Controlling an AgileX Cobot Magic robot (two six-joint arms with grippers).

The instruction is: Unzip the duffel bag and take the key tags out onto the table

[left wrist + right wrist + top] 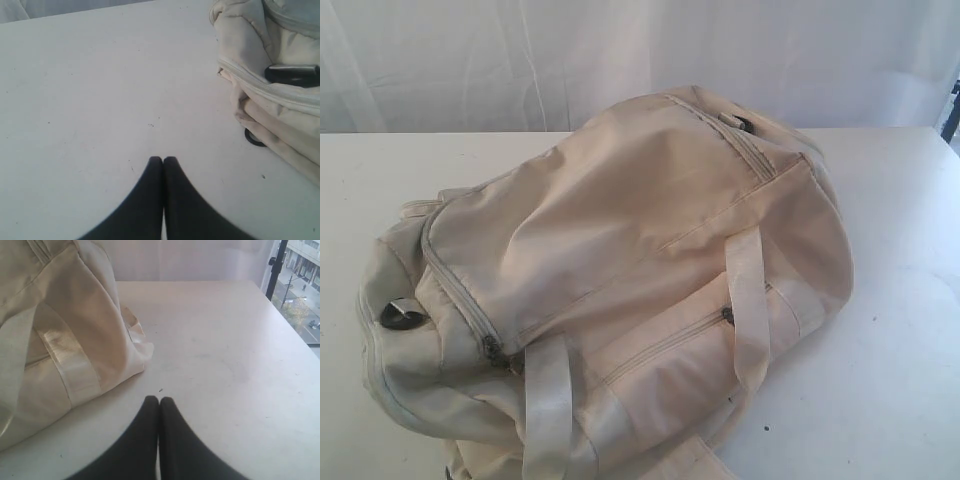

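Observation:
The cream duffel bag (620,280) lies zipped shut across the white table (900,380), its pale straps over the front zip pocket. One dark zipper pull (493,350) sits at the bag's left end, another (728,316) on the front pocket. Neither arm shows in the exterior view. My left gripper (163,159) is shut and empty above bare table, with the bag's end (270,75) off to one side. My right gripper (159,399) is shut too, close to the bag's other end (75,340). The key tags are hidden.
A dark buckle (292,74) sits on the bag's end and a dark ring (254,138) peeks from under it. White curtain (520,60) hangs behind the table. The table's right edge (295,325) runs beside a window and a black stand (276,270).

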